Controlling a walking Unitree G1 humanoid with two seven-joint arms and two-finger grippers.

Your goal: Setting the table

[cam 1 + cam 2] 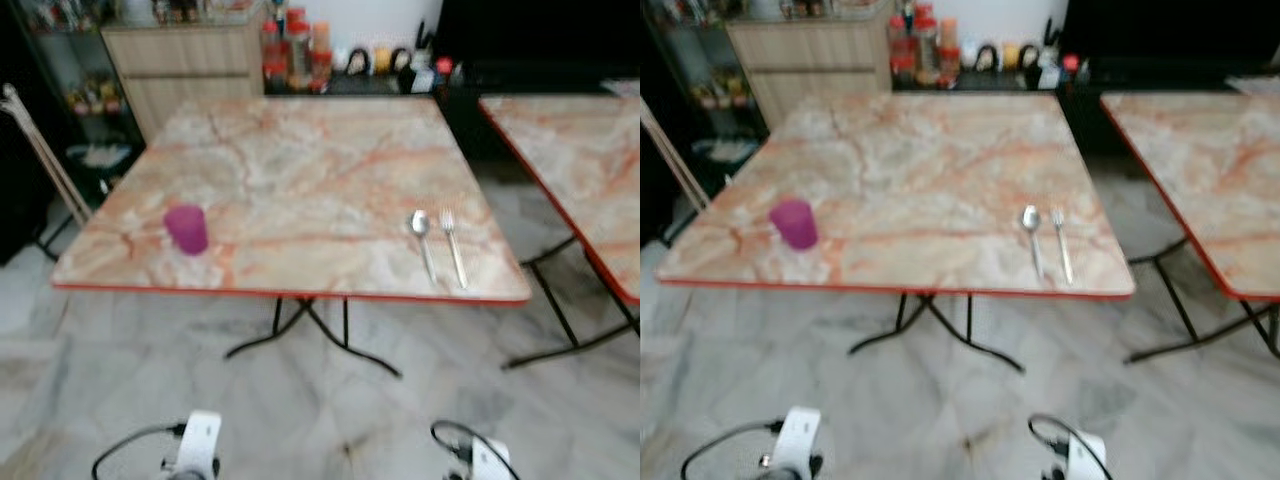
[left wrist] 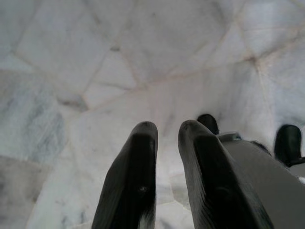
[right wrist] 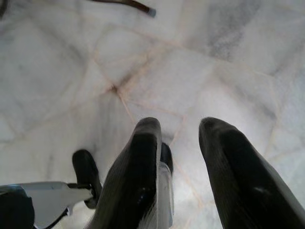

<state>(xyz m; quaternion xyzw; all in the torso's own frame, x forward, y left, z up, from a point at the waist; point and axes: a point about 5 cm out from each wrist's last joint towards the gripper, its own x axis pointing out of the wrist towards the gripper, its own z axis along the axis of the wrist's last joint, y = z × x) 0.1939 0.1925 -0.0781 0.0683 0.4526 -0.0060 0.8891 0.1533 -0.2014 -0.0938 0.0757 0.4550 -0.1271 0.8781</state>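
we stand back from table (image 1: 300, 160), both arms hanging over floor. left gripper (image 2: 167, 143) empty, narrow gap; right gripper (image 3: 186, 138) empty, wider gap. purple cup (image 1: 186, 228) near-left; spoon (image 1: 423, 238) just beside fork (image 1: 453, 245) near-right. we judge: setting partly laid, next step approach table.

Long black tapered fingers (image 2: 133, 186), white wrists (image 1: 198, 440), black cables (image 1: 125, 447)

2 marble tables: one table (image 1: 300, 170) in front, 2nd table (image 1: 580, 160) at right. On the 1st: 1 purple cup (image 1: 186, 229), 1 spoon (image 1: 423, 240), 1 fork (image 1: 453, 245). Also 2 robot hands: left hand (image 2: 167, 131), right hand (image 3: 181, 126).
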